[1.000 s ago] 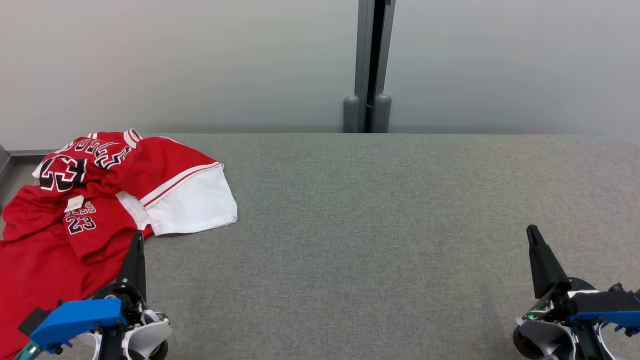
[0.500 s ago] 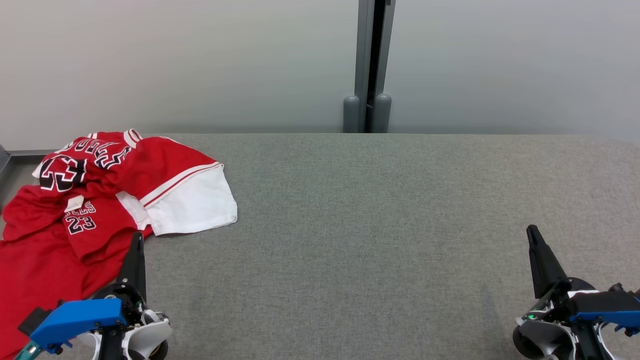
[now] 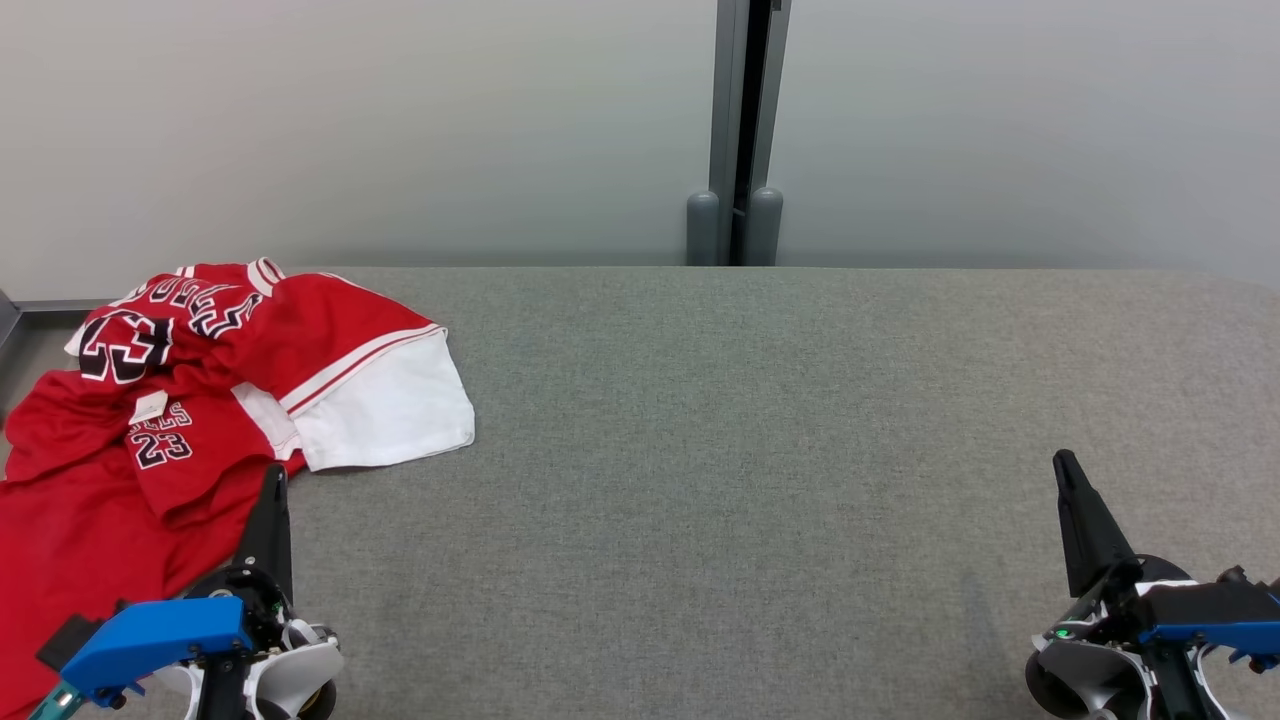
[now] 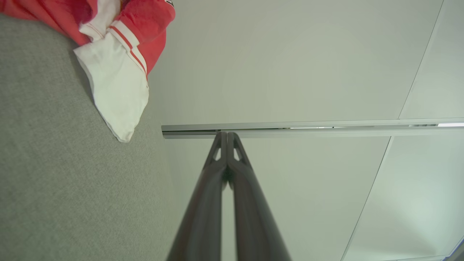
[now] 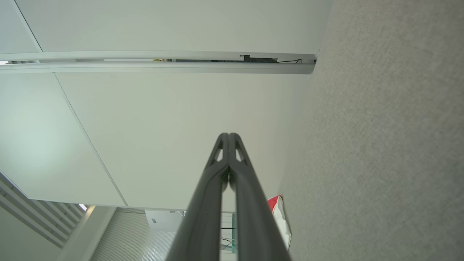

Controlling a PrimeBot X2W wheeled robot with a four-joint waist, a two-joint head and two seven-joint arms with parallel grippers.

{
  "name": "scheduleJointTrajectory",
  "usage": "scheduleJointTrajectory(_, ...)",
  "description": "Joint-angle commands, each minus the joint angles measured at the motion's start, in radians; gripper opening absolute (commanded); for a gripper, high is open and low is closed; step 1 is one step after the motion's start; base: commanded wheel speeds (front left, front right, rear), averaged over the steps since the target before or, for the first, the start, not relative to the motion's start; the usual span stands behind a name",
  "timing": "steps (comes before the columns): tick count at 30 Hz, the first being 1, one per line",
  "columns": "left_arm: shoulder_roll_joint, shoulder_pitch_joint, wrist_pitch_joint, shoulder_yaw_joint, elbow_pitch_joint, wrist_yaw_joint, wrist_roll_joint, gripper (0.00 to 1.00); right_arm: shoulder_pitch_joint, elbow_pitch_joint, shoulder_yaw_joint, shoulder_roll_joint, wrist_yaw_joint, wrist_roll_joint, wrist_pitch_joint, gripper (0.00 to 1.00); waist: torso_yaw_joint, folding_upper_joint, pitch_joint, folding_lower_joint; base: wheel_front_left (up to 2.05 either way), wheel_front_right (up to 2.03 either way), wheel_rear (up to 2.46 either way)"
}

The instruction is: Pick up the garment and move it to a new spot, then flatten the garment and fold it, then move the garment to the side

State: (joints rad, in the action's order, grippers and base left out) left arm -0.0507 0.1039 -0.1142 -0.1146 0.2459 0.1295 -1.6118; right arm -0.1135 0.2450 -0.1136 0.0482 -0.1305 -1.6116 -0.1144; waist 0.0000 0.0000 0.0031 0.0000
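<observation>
At the near edge of the grey cloth-covered desk (image 3: 750,450), the left gripper (image 3: 273,478) rises at the near-left corner with its two dark fingers pressed together and nothing between them; the left wrist view shows the same pair (image 4: 227,136) meeting at the tips. Its tip is held well above the desk, clear of the garment (image 3: 200,400), and only overlaps the red hem in the head view. Near the near-right corner the right gripper (image 3: 1063,462) stands over bare desk, fingers likewise together and empty, as the right wrist view confirms (image 5: 229,137). The garment, a red jersey with white trim and a black 23, lies crumpled along the left edge, reaching from the near-left part up to the far-left corner, with one white panel spread toward the desk's middle. The left wrist view shows that white panel and red folds (image 4: 116,72) off to the side of the fingers, and the right wrist view catches a small red and white piece (image 5: 279,217) well away. Beyond the far edge stands a pale wall (image 3: 400,120) split by a grey upright post (image 3: 745,120).
</observation>
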Motion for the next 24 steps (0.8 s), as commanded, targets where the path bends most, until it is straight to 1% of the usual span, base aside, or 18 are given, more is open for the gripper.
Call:
scheduleJointTrajectory(1, 0.001, 0.010, -0.002, -0.001, -0.004, 0.004, -0.002, 0.00, 0.011, -0.003, -0.002, 0.004, 0.000, -0.003, -0.002, 0.00, 0.000, 0.0000, 0.000, 0.0000, 0.00, 0.00, 0.00)
scheduleJointTrajectory(24, 0.002, 0.010, -0.002, -0.001, -0.004, 0.004, -0.002, 0.00, 0.011, -0.003, -0.002, 0.004, 0.000, -0.003, -0.002, 0.00, 0.000, 0.0000, 0.000, 0.0000, 0.00, 0.00, 0.00)
